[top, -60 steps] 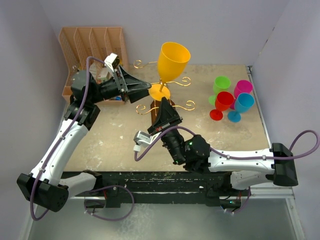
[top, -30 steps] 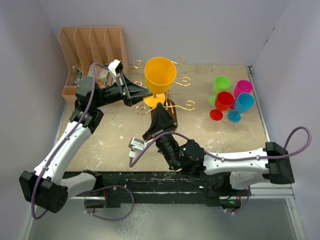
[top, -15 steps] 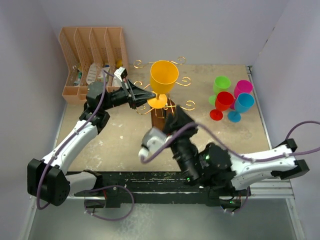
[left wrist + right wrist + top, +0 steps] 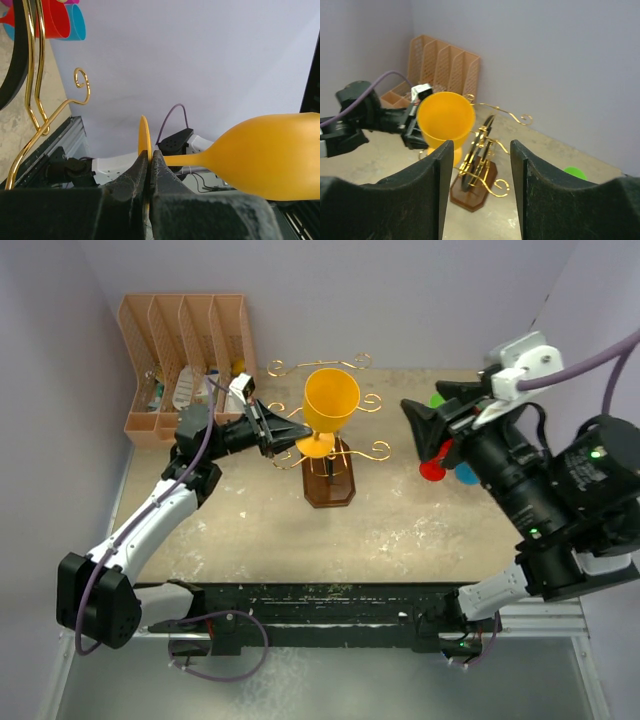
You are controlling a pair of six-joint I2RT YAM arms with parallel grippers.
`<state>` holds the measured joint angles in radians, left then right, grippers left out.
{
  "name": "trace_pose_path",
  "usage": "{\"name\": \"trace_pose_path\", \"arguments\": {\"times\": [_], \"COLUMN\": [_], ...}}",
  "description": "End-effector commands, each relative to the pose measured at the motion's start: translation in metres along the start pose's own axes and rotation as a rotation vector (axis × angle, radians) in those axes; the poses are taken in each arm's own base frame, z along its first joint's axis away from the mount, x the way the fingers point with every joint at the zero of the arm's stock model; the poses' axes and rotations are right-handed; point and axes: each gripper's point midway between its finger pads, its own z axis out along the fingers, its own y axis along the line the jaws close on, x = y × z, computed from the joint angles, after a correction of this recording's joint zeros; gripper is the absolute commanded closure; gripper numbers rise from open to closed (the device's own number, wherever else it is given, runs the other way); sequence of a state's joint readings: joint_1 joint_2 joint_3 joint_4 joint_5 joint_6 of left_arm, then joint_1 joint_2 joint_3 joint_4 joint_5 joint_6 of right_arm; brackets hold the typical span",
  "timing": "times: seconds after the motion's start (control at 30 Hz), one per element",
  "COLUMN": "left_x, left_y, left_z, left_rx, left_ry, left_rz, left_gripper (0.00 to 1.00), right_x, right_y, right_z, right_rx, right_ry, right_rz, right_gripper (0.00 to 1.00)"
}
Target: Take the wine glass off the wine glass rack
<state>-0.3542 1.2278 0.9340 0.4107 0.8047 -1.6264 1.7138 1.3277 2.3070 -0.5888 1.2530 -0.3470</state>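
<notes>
Two arms: the left one does the work, the right one is moving in to take the glass.
file organiser (image 4: 185, 330): far left corner, not involved.
left gripper (image 4: 288, 434): jaws pinched almost fully together on the edge of the glass's foot (image 4: 144, 145), nothing else in them. It's a thin edge grip, so I'd expect the glass to pivot easily.
wine glass (image 4: 331, 398): yellow, bowl up, held in the air just left of the rack's top, foot level with the upper scrolls. In the left wrist view the foot sits apart from the gold wire, so it looks free.
wine glass rack (image 4: 328, 485): centre of the table, upright, octagonal base flat on the surface.
step: carry the glass clear and hand it to the right gripper. Go slow and hold the stem vertical. Pull left/near, away from the scroll ends, with no wrist twist. Let the right gripper grip the glass before letting go.
right gripper (image 4: 422, 426): raised high on the right, jaws part open, holding and touching nothing.
coloured cups (image 4: 432, 470): cluster at far right, mostly hidden behind the right gripper.
</notes>
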Motion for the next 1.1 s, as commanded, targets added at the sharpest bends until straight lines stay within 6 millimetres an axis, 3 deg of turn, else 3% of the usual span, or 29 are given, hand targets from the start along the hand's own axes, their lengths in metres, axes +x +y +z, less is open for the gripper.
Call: {"name": "trace_pose_path", "arguments": {"times": [0.0,0.1,0.23,0.3,0.5,0.87,1.0,1.07], "left_x": [0.003,0.005,0.01,0.012,0.018,0.028,0.029,0.028], "left_y": [-0.009,-0.009,-0.013,-0.015,-0.018,-0.02,-0.023,-0.025], "left_z": [-0.001,-0.003,-0.008,-0.011,-0.016,-0.025,-0.025,-0.025], "left_rx": [0.028,0.006,-0.008,-0.011,-0.011,0.014,0.027,0.028], "left_ry": [0.009,0.013,0.015,0.013,0.02,0.032,0.034,0.032], "left_rz": [0.136,0.205,0.256,0.276,0.32,0.367,0.372,0.372], "left_gripper": [1.0,1.0,1.0,1.0,1.0,1.0,1.0,1.0], "right_x": [0.002,0.009,0.057,0.071,0.068,0.099,0.114,0.118], "right_y": [0.042,0.048,0.059,0.059,0.065,0.054,0.061,0.063], "right_z": [0.006,0.01,0.036,0.042,0.046,0.068,0.073,0.074], "right_rx": [-0.106,-0.143,-0.246,-0.255,-0.338,-0.323,-0.348,-0.36], "right_ry": [0.017,0.039,0.193,0.237,0.262,0.37,0.416,0.431], "right_rz": [0.021,0.044,0.121,0.145,0.229,0.268,0.253,0.247], "right_gripper": [0.47,0.46,0.46,0.46,0.45,0.45,0.5,0.56]}}
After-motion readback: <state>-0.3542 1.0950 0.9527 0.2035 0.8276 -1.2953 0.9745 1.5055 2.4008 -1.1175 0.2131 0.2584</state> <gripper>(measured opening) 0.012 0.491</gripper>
